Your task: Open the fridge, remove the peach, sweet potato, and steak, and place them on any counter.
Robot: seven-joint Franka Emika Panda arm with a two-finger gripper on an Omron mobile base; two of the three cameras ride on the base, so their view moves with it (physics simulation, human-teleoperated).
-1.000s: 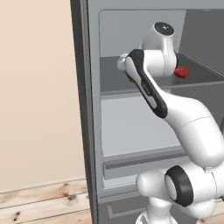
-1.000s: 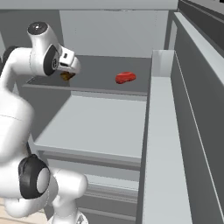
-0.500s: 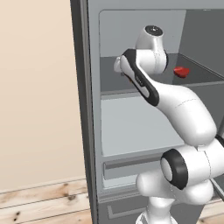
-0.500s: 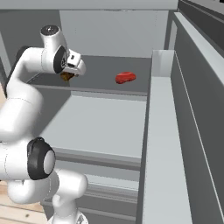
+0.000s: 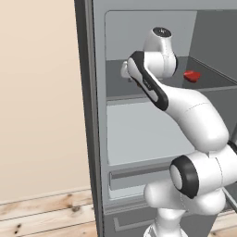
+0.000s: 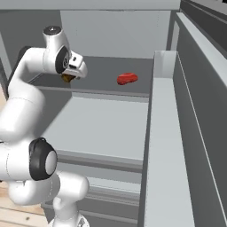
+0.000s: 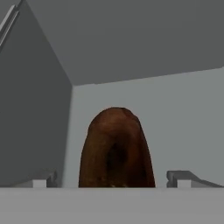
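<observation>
The fridge [image 5: 90,115] stands open with my arm reaching onto its upper shelf [image 6: 102,84]. The sweet potato [image 7: 116,148], a dark brown oblong lump, sits on the left part of that shelf, directly under my hand in the right base view [image 6: 67,78]. My gripper [image 7: 111,179] is open, with one fingertip [image 7: 43,180] on each side of the sweet potato and a small gap to it on both sides. The steak [image 6: 127,78], a flat bright red slab, lies further right on the same shelf [image 5: 191,75]. The peach is out of view.
The fridge door [image 6: 195,111] is swung open at the right, its long door bin [image 6: 162,133] close beside my arm. Below the upper shelf are a bare lower shelf [image 6: 102,128] and a bottom drawer [image 5: 139,173]. A beige wall [image 5: 37,92] and wooden floor [image 5: 46,217] lie to the left.
My arm's upper joints have moved further forward into the fridge, and the hand has edged slightly over the sweet potato. The steak has not moved.
</observation>
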